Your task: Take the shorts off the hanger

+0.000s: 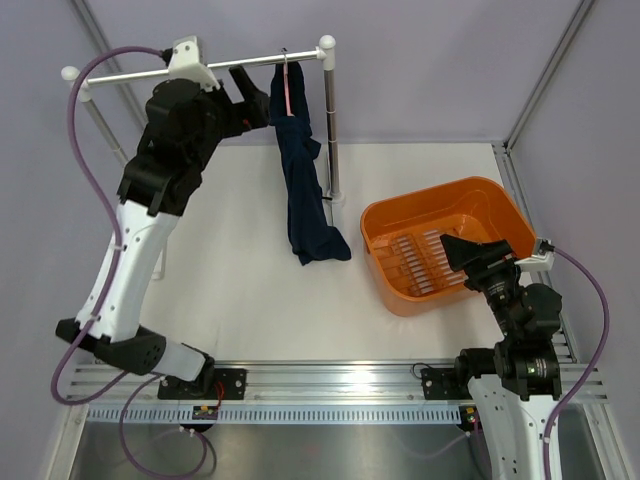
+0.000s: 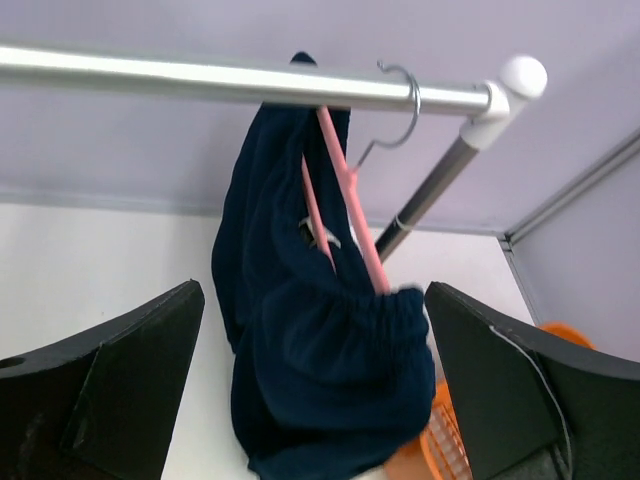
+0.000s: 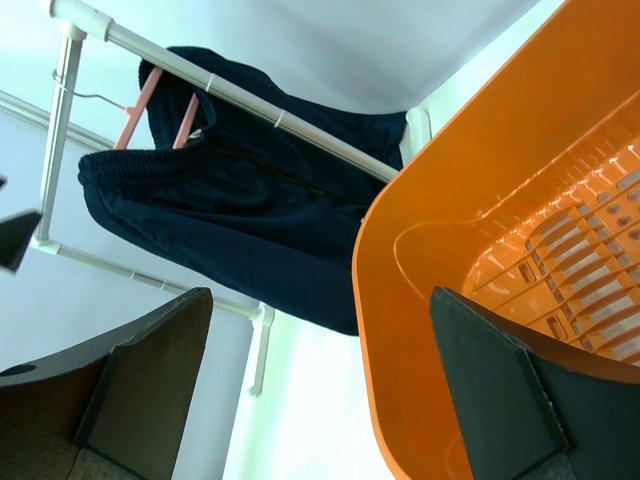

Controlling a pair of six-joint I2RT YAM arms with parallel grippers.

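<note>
The dark navy shorts [image 1: 303, 190] hang limp from the pink hanger [image 1: 288, 85], whose silver hook sits over the rail. Their lower end rests crumpled on the table. My left gripper [image 1: 248, 92] is raised just left of the shorts' waistband, open and apart from the cloth. In the left wrist view the shorts [image 2: 320, 370] and the hanger [image 2: 350, 200] show between the spread fingers of the left gripper [image 2: 312, 300]. My right gripper [image 1: 462, 250] hovers open over the orange tub and holds nothing. In the right wrist view the right gripper [image 3: 320, 295] faces the shorts [image 3: 250, 220] and hanger [image 3: 135, 105] from afar.
The silver rail [image 1: 210, 68] spans the back, carried by white-capped posts; one post [image 1: 331, 130] stands just right of the shorts. An orange tub [image 1: 420, 200] sits at the right, its slotted floor bare. Grey walls close in behind and on both sides.
</note>
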